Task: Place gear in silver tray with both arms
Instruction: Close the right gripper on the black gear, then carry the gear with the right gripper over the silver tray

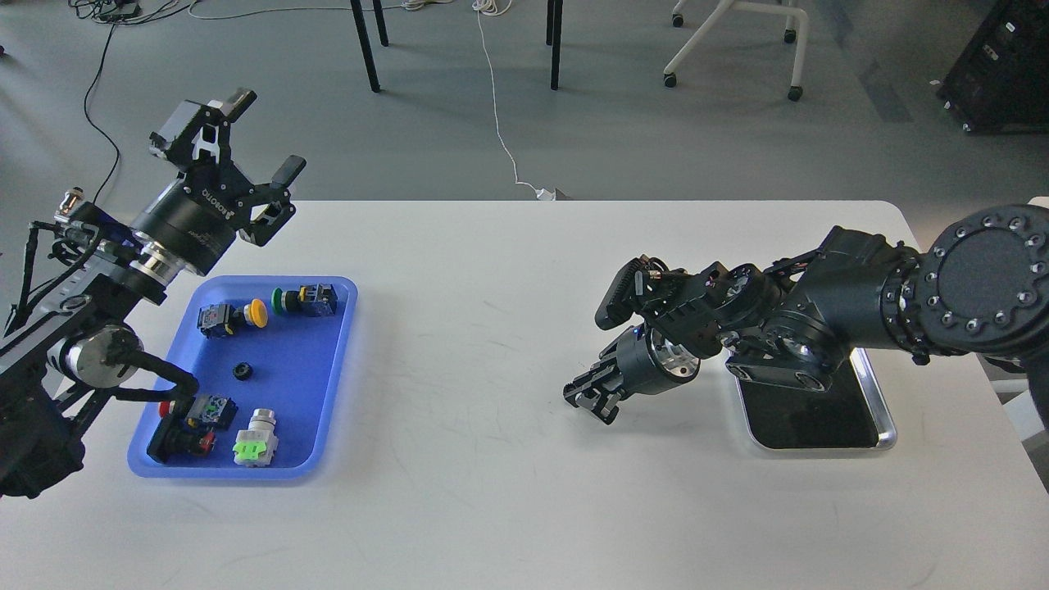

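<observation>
The gear [241, 371] is a small black ring lying in the middle of the blue plastic tray [328, 393] at the left. My left gripper [264, 135] is open and empty, held high above the tray's far edge. The silver tray [881, 410] lies at the right, its far part hidden under my right arm. My right gripper [587, 396] hangs low over the table, left of the silver tray, pointing left and down. It is dark and small, and its fingers are nearly closed.
The blue tray also holds several push-button parts: a yellow one [256, 312], a green one [283, 301], a white and green one [256, 442] and a red and black one [176, 438]. Chair and table legs stand on the floor beyond the table's far edge.
</observation>
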Motion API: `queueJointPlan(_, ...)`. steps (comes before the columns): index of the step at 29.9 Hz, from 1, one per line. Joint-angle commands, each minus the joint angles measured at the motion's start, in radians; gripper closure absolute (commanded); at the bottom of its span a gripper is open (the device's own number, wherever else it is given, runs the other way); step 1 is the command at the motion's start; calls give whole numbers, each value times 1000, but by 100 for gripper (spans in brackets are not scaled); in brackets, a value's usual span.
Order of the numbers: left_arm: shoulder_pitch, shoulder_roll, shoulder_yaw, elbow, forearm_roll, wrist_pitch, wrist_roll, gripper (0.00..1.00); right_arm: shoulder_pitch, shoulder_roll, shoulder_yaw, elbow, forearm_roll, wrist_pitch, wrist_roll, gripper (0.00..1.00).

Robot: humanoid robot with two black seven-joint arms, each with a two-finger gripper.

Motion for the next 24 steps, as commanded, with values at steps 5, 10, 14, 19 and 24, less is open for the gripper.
queueJointPlan(5, 2, 1, 0, 0, 0, 0, 0, 2, 14, 0, 11, 1, 12, 0, 0, 86)
queueJointPlan(10, 2, 1, 0, 0, 0, 0, 0, 2, 51, 0, 15, 12, 27, 0, 0, 86)
queueJointPlan(14, 2, -1, 0, 0, 0, 0, 0, 2, 86, 0, 35, 30, 26, 0, 0, 86)
queueJointPlan(19, 2, 1, 0, -2, 0, 0, 0, 2, 147, -107, 35, 79, 20, 2, 0, 86)
queueJointPlan(24, 2, -2, 0, -6, 0, 0, 0, 2, 149, -285, 19, 92, -40, 3, 0, 85)
